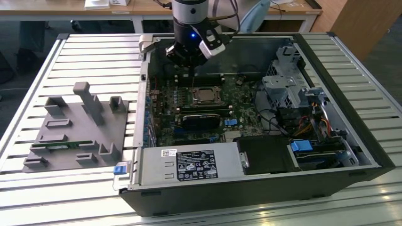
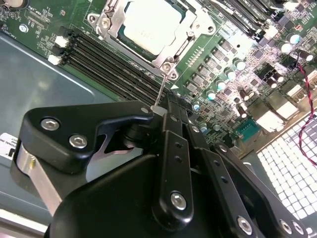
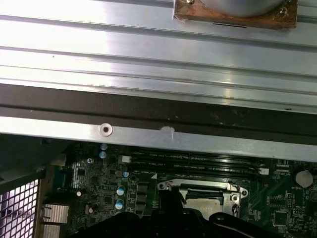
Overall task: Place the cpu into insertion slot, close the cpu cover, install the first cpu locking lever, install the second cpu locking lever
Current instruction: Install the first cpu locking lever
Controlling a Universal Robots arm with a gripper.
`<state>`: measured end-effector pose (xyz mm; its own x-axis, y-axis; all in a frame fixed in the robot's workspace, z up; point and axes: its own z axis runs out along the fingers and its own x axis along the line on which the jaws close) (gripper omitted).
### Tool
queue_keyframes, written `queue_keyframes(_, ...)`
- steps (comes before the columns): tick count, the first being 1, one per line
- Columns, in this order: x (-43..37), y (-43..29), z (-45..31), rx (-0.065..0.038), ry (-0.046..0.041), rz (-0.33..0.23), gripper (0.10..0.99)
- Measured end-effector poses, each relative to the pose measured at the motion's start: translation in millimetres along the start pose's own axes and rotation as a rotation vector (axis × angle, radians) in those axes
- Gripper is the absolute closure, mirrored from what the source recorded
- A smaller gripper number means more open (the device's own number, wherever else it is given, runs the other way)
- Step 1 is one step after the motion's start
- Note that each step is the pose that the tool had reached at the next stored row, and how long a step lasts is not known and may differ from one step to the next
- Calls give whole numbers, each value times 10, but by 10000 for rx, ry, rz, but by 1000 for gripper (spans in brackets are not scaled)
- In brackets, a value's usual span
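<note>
In the exterior view, an open case (image 1: 351, 127) lay on a slatted table (image 1: 94, 52), with a grey fixture (image 1: 75, 127) on the exterior view's left. The arm (image 1: 188, 14) reached down from the far side, and its gripper (image 1: 188, 63) hung over the far part of the board (image 1: 245, 117). Just nearer than the gripper, the cpu (image 1: 205, 96) sat in the slot (image 1: 193, 96). A power supply (image 1: 188, 165) filled the near edge of the case.

In the second wrist view, the cpu (image 2: 151, 25) lay flat in the slot and the cover (image 2: 138, 52) was shut down around it. A thin wire lever (image 2: 160, 89) rose from the slot's corner to the tip of the gripper (image 2: 162, 106). The jaws looked pressed together there. I could not tell whether they pinched the lever or merely touched it. Black memory slots (image 2: 109, 64) ran just beside the slot.

In the first wrist view, the gripper (image 3: 171, 198) stood just beside the slot (image 3: 168, 187), with the cpu (image 3: 210, 199) seated inside. Beyond it ran the memory slots (image 3: 198, 161), then the case wall (image 3: 148, 111) and the table slats (image 3: 124, 44).
</note>
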<state>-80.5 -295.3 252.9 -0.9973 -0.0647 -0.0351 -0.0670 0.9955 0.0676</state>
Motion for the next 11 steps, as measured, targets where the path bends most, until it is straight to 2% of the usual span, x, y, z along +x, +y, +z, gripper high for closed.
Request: queue_keyframes(11,-43,-3,1,0,1,0,980)
